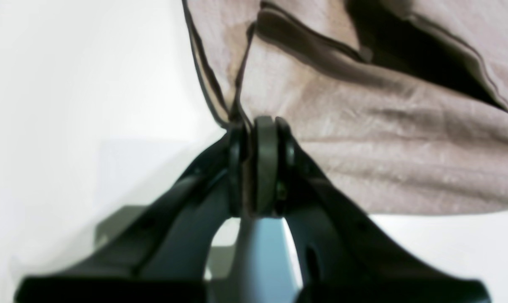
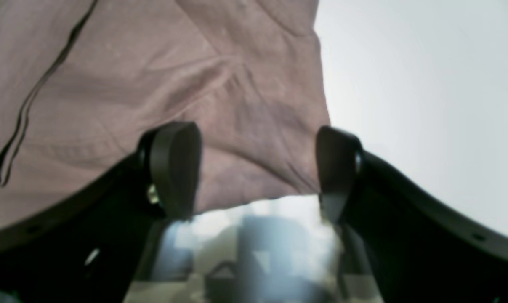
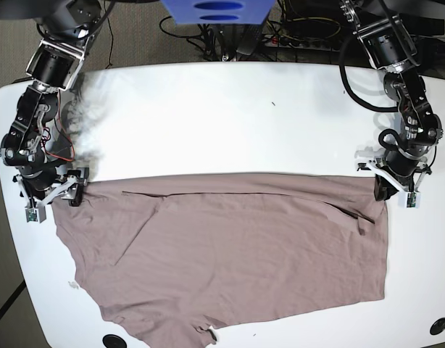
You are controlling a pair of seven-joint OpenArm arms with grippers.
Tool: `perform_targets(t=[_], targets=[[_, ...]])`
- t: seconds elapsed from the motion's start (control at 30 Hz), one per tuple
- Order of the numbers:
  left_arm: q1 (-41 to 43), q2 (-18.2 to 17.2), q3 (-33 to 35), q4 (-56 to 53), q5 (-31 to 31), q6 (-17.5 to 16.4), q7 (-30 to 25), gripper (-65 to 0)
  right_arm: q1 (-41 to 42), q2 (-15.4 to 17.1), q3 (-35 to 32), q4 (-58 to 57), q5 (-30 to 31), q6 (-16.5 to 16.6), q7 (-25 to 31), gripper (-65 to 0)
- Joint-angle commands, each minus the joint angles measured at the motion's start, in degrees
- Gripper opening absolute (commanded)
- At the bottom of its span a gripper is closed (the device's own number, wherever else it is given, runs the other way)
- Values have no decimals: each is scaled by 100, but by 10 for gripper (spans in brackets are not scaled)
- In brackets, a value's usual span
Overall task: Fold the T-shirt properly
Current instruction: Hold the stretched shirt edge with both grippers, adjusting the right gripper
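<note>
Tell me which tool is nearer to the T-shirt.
Left. The left tool is shut on the T-shirt's edge, pinching fabric. The right tool is open at the opposite corner, its fingers apart with cloth between them, unclamped.

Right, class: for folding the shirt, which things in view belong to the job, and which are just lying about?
Job:
T-shirt
left gripper, shut on the shirt's edge
right gripper, open
table

Lying about:
cables
blue sign
</note>
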Motion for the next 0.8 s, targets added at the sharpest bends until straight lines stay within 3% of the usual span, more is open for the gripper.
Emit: perform_targets(t=[0.0, 0.2, 0.53, 0.77], targets=[[-9, -57, -30, 103, 112, 5, 200, -621, -67, 7, 65, 601, 5, -8, 41, -225], [13, -51, -22, 136, 114, 2, 222, -621, -226, -101, 100, 1120, 1, -4, 1, -238], [41, -39, 48, 30, 172, -12, 144, -618, -33, -62, 76, 609, -48, 93, 67, -243], [27, -39, 56, 22, 219, 7, 158, -620, 64, -5, 78, -32, -68, 59, 198, -324]])
